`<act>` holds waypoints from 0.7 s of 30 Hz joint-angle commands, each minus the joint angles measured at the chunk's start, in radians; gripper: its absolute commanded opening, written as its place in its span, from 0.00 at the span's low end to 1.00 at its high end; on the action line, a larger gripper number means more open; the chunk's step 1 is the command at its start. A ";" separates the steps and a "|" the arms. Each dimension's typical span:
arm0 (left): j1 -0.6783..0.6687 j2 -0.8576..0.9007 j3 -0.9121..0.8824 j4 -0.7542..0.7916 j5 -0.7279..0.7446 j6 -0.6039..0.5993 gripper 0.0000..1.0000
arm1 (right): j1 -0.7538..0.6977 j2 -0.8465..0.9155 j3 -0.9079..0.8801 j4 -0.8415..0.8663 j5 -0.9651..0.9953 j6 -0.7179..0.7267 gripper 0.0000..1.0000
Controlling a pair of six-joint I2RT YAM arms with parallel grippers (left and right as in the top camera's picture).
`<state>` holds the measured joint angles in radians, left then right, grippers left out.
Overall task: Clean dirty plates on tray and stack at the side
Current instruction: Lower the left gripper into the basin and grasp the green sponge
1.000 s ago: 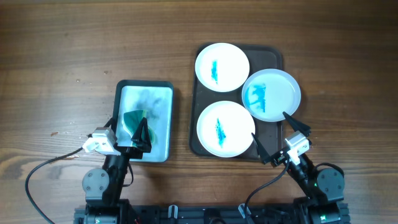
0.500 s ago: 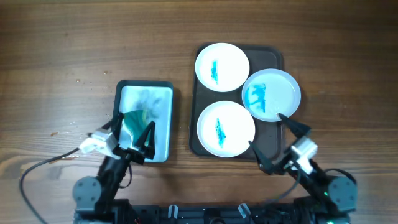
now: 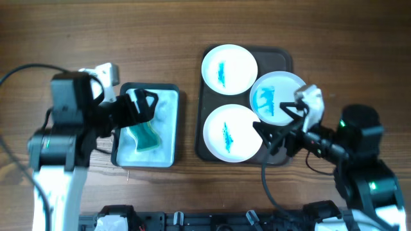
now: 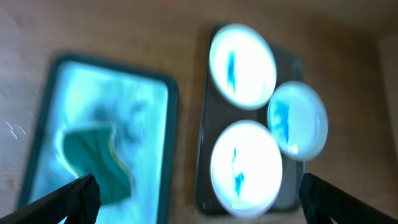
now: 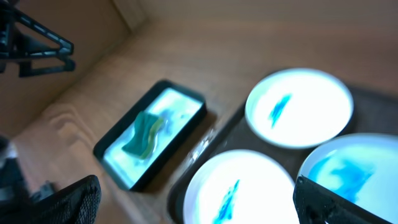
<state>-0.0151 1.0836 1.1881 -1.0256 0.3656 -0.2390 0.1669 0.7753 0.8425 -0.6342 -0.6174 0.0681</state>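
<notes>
Three white plates with blue smears lie on a dark tray (image 3: 205, 122): a far one (image 3: 229, 68), a near one (image 3: 231, 133) and a right one (image 3: 280, 96) resting partly on the others. A green sponge (image 3: 144, 131) lies in a small wet tray (image 3: 164, 102) at the left. My left gripper (image 3: 141, 108) is open above the sponge tray. My right gripper (image 3: 282, 125) is open above the near right of the plate tray. All plates show in the left wrist view (image 4: 245, 165) and the right wrist view (image 5: 239, 186). The sponge shows there too (image 4: 93, 158) (image 5: 143, 134).
The table is brown wood (image 3: 96, 38). Cables (image 3: 266, 186) trail at the left near edge (image 3: 13, 173) and by the right arm.
Both arms have risen from the near edge and swung forward. The left gripper now hangs over the sponge tray, the right over the plate tray. The sponge no longer sits under the left fingers.
</notes>
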 commanded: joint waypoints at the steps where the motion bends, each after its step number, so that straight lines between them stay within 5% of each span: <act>1: -0.007 0.153 0.016 -0.092 0.004 0.020 1.00 | -0.003 0.072 0.019 -0.025 -0.050 0.099 1.00; 4: -0.007 0.266 0.006 -0.179 -0.127 -0.095 1.00 | -0.003 0.106 0.019 -0.053 -0.045 0.103 0.97; 6: -0.007 0.339 -0.040 -0.174 -0.211 -0.167 1.00 | -0.003 0.119 0.019 -0.083 -0.043 0.103 0.85; 9: -0.008 0.433 -0.143 -0.054 -0.211 -0.220 1.00 | -0.003 0.127 0.019 -0.125 -0.011 0.106 0.73; 14: -0.031 0.555 -0.246 0.091 -0.299 -0.319 1.00 | -0.003 0.131 0.019 -0.142 0.018 0.118 0.70; 17: -0.050 0.613 -0.290 0.169 -0.299 -0.323 0.81 | -0.003 0.131 0.019 -0.141 0.019 0.118 0.70; 19: -0.062 0.638 -0.293 0.180 -0.288 -0.324 0.34 | -0.003 0.131 0.019 -0.141 0.019 0.118 0.70; 21: -0.066 0.637 -0.291 0.185 -0.285 -0.324 0.04 | -0.003 0.131 0.019 -0.142 0.018 0.119 0.70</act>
<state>-0.0677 1.7058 0.9058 -0.8494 0.1009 -0.5385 0.1669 0.8997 0.8425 -0.7757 -0.6159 0.1795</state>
